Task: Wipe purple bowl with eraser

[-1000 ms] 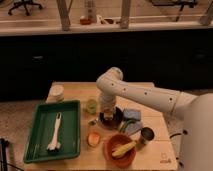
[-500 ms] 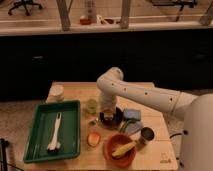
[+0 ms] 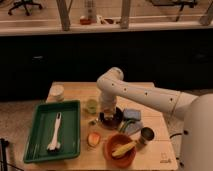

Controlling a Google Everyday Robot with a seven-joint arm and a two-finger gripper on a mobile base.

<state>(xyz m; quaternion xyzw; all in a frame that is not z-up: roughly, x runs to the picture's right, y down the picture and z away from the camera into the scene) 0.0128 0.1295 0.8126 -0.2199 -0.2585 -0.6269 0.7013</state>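
Tool (image 3: 108, 111) over purple bowl (image 3: 113, 121); orange bowl (image 3: 120, 136), steel cup (image 3: 146, 136) crowd front; far tabletop (image 3: 80, 90) free.

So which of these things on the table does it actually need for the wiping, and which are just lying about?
Needed: dark purple bowl; claw, down right over that bowl. The eraser I cannot make out.

Lying about: green tray with white tool; orange bowl with corn; steel cup; blue cloth; small green cup.
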